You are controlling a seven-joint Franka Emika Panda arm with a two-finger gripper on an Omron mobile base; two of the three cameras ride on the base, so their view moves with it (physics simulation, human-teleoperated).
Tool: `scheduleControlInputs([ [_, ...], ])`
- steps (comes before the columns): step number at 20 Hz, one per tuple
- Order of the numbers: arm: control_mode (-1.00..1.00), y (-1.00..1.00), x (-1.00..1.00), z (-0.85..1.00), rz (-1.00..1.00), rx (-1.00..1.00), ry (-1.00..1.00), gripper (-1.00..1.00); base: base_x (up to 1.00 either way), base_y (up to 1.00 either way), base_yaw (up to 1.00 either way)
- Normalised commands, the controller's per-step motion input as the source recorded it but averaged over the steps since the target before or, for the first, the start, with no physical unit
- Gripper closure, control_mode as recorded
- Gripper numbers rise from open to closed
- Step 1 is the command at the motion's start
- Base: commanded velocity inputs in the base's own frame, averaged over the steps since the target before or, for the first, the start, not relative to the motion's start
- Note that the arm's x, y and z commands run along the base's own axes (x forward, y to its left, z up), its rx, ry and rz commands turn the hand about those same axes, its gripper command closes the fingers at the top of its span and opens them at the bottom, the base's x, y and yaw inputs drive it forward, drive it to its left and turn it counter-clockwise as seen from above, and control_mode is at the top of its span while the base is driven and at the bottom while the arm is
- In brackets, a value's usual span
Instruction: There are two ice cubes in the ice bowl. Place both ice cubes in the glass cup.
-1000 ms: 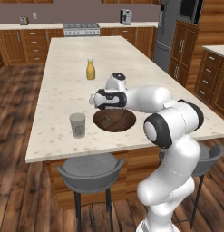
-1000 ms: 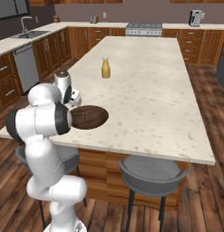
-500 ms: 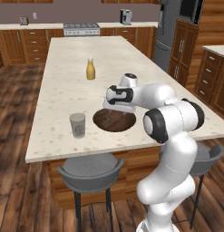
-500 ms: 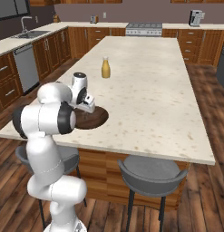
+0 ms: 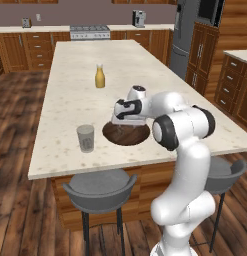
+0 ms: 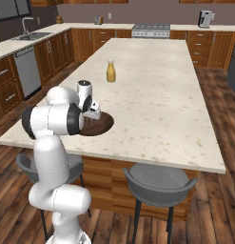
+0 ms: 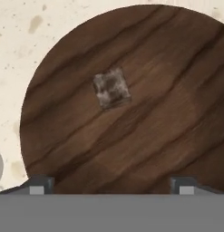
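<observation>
We have the gripper [image 7: 111,183] poised over the ice bowl [image 7: 145,136], jaws spread about as wide as they go and holding nothing. One ice cube [image 7: 111,87] lies on the dark wood grain of the bowl's floor — pale, translucent, a little off the bowl's middle in the hand view. We can make out only this one cube.

The glass cup [image 5: 86,138] stands on the island counter [image 5: 70,95] just beside the bowl, on the side away from the arm in the left base view; whether a cube lies in it we cannot tell.

To do this pick well, we judge we should centre the cube between the fingertips, square the jaws to its flat faces, then come straight down and close gently — a tiny slick cube may squirt aside.

The yellow-orange bottle [image 5: 99,77] farther up the counter shows no label we can read; no writing is legible anywhere.
</observation>
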Motion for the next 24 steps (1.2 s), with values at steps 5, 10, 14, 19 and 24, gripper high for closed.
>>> scheduleControlInputs([
  [5,-1.0,0.0,0.6,-0.28,0.1,-0.03,-0.04,-1.0,0.0,0.0,0.0],
  [10,-1.0,0.0,0.51,-0.14,0.03,-0.02,0.01,-1.0,0.0,0.0,0.0],
  [14,-1.0,0.03,0.19,-0.21,0.0,-0.04,0.04,-1.0,0.0,0.0,0.0],
  [19,-1.0,0.02,0.03,-0.29,0.0,-0.04,0.04,-1.0,0.0,0.0,0.0],
  [24,-1.0,0.09,0.06,-0.23,0.0,0.0,0.01,-1.0,0.0,0.0,0.0],
])
